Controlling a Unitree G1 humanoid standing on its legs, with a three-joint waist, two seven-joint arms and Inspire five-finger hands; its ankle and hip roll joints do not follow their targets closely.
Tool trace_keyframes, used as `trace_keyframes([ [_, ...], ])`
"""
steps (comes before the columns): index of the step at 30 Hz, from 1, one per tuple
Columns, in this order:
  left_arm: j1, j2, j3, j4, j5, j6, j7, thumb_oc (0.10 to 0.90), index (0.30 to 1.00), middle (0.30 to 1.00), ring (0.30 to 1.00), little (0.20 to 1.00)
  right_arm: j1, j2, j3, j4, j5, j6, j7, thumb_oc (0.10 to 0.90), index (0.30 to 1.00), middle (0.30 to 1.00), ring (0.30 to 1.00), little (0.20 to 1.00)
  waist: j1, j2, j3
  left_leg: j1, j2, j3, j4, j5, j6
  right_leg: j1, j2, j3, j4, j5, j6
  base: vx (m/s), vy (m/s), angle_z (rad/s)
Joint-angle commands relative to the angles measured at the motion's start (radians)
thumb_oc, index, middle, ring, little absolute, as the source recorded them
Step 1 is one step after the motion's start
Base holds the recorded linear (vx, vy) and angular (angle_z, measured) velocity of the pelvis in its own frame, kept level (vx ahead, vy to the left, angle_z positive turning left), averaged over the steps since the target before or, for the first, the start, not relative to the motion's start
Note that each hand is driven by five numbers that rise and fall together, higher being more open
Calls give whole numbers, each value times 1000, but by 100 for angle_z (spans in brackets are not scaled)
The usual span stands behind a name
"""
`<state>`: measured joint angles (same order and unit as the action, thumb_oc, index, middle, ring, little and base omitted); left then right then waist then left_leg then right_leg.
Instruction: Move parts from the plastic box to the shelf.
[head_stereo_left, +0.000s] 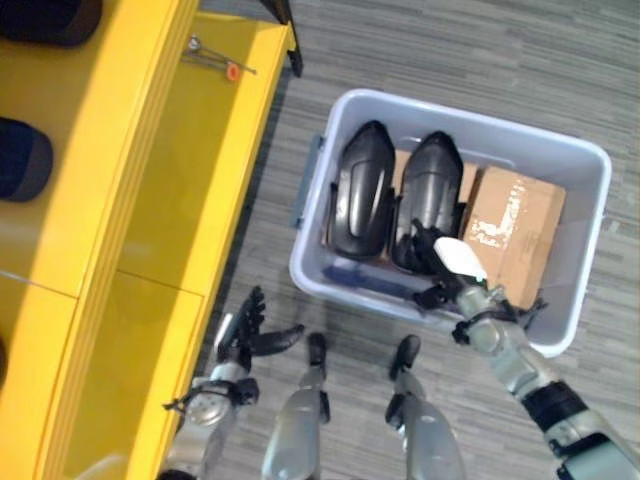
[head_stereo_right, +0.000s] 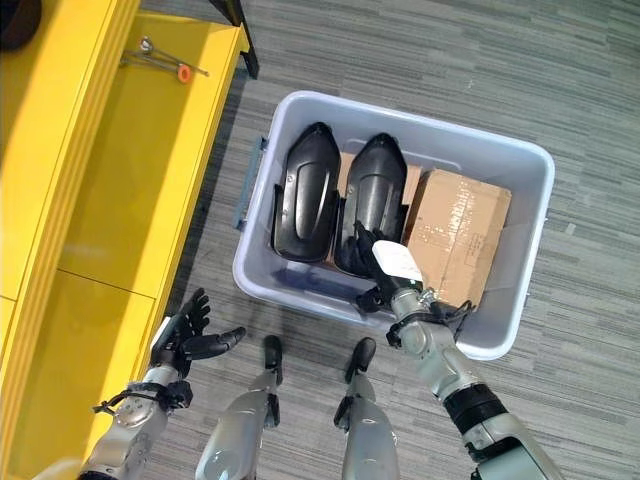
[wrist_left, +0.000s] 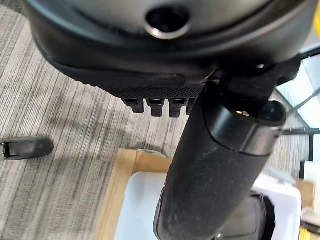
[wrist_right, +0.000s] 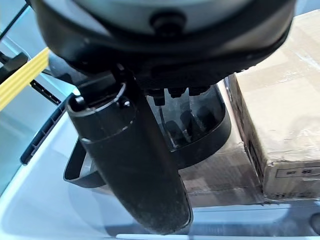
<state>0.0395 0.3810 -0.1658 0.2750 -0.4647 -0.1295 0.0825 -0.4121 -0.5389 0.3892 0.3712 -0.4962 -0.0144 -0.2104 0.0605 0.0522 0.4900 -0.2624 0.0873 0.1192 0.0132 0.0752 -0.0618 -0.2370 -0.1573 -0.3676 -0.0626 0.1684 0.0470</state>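
Inside the plastic box (head_stereo_right: 520, 190), two black parts stand side by side, long axes pointing away from the robot. The right hand (head_stereo_right: 385, 275), fingers loosely spread and holding nothing, hovers over the nearer end of the right-hand part (head_stereo_right: 372, 200); the left hand (head_stereo_right: 190, 335) hangs open outside the box.

Two black parts (head_stereo_left: 361, 190) and a brown carton (head_stereo_left: 515, 230) in a pale-blue box (head_stereo_left: 575, 160); yellow shelf (head_stereo_left: 150, 180).

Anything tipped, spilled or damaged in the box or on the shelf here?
Nothing stands out. Two black parts lie side by side in the plastic box beside a cardboard box; a small tool lies on the yellow shelf.
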Motion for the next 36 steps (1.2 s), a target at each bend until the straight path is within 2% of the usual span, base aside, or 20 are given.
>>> trace_keyframes([
  [1, 21, 47, -19, -66, -12, -79, 21, 900, 1000, 1000, 1000, 1000, -83, 11, -8, -9, -21, -28, -98, 900, 1000, 1000, 1000, 1000, 7, -21, -61, -13, 7, -21, 110, -105, 5, -91, -123, 49, 156, -32, 109, 0, 0, 0],
  [4, 15, 47, -30, -71, -16, -83, 30, 900, 1000, 1000, 1000, 1000, -116, 37, -2, 48, -55, -8, -141, 900, 1000, 1000, 1000, 1000, 10, -8, -54, -24, 4, -20, 112, -105, 6, -106, -126, 52, 161, -31, 110, 0, 0, 0],
  [18, -7, 46, -69, -68, -31, -96, 48, 900, 1000, 1000, 1000, 1000, -200, 103, 41, 259, -75, 37, -214, 900, 1000, 1000, 1000, 1000, 20, 26, -37, -50, -6, -19, 120, -101, 7, -133, -133, 56, 169, -30, 110, -1, 1, 0],
  [19, -9, 46, -72, -68, -31, -96, 49, 900, 1000, 1000, 1000, 1000, -204, 110, 46, 280, -75, 39, -213, 596, 575, 575, 575, 575, 21, 28, -37, -50, -7, -19, 121, -101, 7, -133, -133, 57, 169, -29, 110, -1, -3, -3],
  [20, -11, 46, -74, -66, -32, -96, 48, 900, 1000, 1000, 1000, 1000, -211, 113, 55, 300, -81, 42, -208, 400, 300, 300, 300, 300, 22, 30, -36, -52, -8, -19, 121, -100, 6, -133, -134, 55, 168, -29, 110, 0, 0, 0],
  [29, -21, 49, -86, -41, -35, -102, 41, 900, 1000, 1000, 1000, 1000, -228, 107, 136, 426, -144, 46, -175, 400, 300, 300, 300, 300, 27, 33, -33, -54, -11, -24, 120, -97, 6, -131, -137, 50, 168, -26, 110, 0, 0, 0],
  [33, -31, 65, -92, -53, 15, -108, 51, 900, 1000, 1000, 1000, 1000, -233, 84, 169, 437, -216, 58, -183, 400, 300, 300, 300, 300, 27, 30, -33, -50, -9, -25, 120, -99, 5, -128, -136, 50, 167, -27, 110, 0, 0, 0],
  [36, -35, 63, -96, -53, 7, -105, 41, 900, 1000, 1000, 1000, 1000, -223, 78, 162, 432, -215, 52, -177, 400, 300, 300, 300, 300, 25, 26, -34, -50, -9, -27, 120, -97, 5, -124, -135, 50, 165, -26, 111, 0, 0, 0],
])
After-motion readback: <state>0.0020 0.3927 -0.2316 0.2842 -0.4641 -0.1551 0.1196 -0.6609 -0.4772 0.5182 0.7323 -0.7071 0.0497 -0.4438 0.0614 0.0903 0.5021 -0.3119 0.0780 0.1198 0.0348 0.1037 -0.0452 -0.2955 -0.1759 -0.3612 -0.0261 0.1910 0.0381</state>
